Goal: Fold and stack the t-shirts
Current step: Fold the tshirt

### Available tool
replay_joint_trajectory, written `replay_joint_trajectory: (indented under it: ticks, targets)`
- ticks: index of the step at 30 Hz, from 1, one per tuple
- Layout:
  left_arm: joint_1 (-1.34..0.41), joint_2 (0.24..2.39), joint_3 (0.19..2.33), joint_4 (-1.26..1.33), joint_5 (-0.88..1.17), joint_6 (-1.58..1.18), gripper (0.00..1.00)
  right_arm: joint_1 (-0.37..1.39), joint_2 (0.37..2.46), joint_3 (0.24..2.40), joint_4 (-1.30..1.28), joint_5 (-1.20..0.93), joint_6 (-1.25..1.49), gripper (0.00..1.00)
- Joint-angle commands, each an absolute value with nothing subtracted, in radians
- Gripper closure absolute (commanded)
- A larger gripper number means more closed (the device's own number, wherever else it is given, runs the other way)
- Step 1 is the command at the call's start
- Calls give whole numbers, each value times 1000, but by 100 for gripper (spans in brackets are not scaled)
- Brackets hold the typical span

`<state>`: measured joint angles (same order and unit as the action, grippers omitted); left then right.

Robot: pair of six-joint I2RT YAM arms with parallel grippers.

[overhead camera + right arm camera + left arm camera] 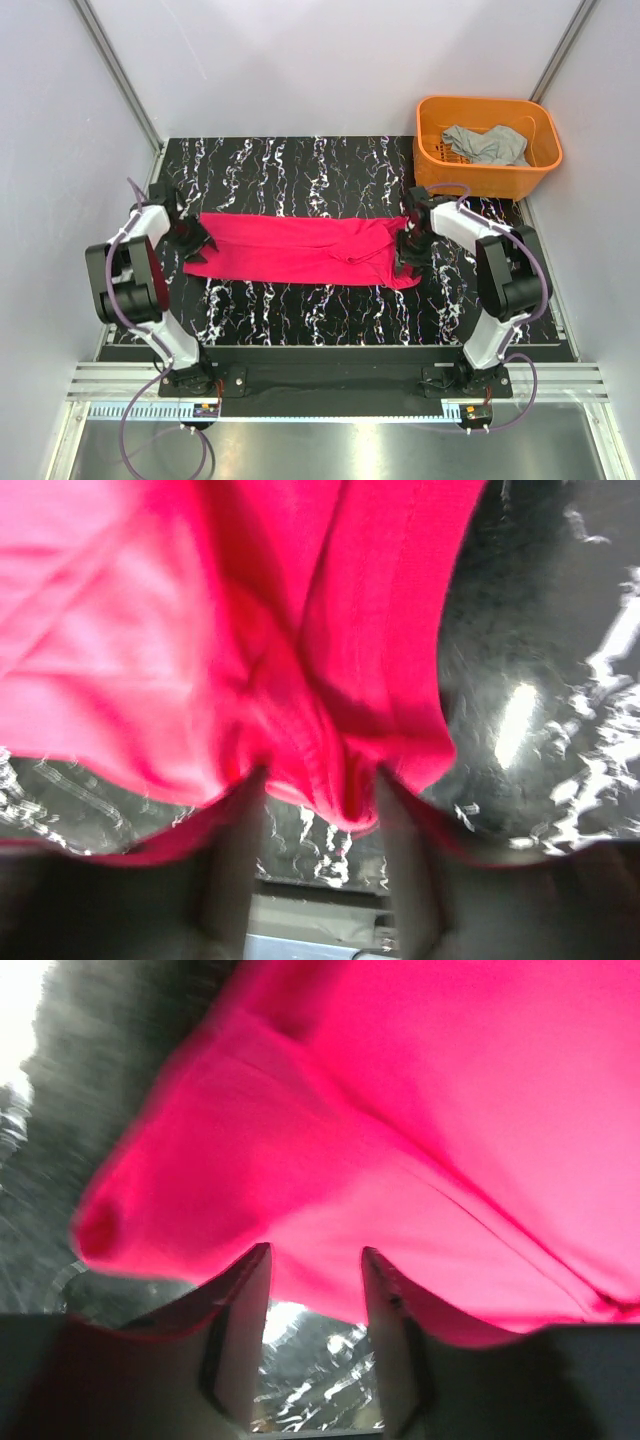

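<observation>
Two grippers sit at opposite ends of the magenta-red t-shirt [300, 250], which lies on the table [300, 160] with its long axis running left to right between them. The left gripper [315, 1252] stands spread, with cloth only at its tips. The right gripper [320, 780] straddles a bunched fold but does not pinch it. The grey t-shirt [487, 145] sits in the orange basket [440, 165], nearer the right arm.
</observation>
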<state>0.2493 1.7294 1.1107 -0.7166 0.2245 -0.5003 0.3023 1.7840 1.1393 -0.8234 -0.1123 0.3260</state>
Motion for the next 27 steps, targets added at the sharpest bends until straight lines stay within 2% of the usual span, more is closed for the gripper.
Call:
replay_joint_trajectory:
  ticks: [1, 4, 9, 11, 13, 17, 21, 24, 25, 26, 27]
  targets:
    - [163, 1580, 1166, -729, 238, -480, 48, 291, 1668, 1242, -894, -98, 296, 42]
    - [46, 1578, 1196, -710, 333, -486, 43, 291, 1661, 1310, -893, -153, 284, 38]
    - [-184, 1647, 1224, -534, 573, -546, 39, 288, 1742, 1416, -870, -230, 298, 34]
    - [-271, 1695, 1232, -430, 648, -618, 35, 287, 1779, 1469, -868, -244, 301, 25]
    - [-320, 1753, 1239, -370, 684, -672, 34, 278, 1811, 1506, -861, -262, 296, 20]
    - [-451, 1842, 1272, -269, 713, -779, 31, 242, 1874, 1558, -856, -287, 256, 20]
    - [-515, 1928, 1293, -224, 701, -844, 29, 207, 1943, 1591, -857, -336, 236, 30]
    - [-538, 1977, 1310, -199, 686, -876, 32, 186, 1976, 1598, -853, -360, 245, 55]
    - [-540, 1986, 1313, -195, 683, -893, 37, 186, 1973, 1597, -851, -360, 245, 70]
    - [-540, 1994, 1313, -195, 681, -897, 40, 186, 1970, 1595, -851, -365, 256, 76]
    - [-541, 2008, 1312, -196, 678, -899, 42, 186, 1964, 1586, -847, -370, 262, 77]
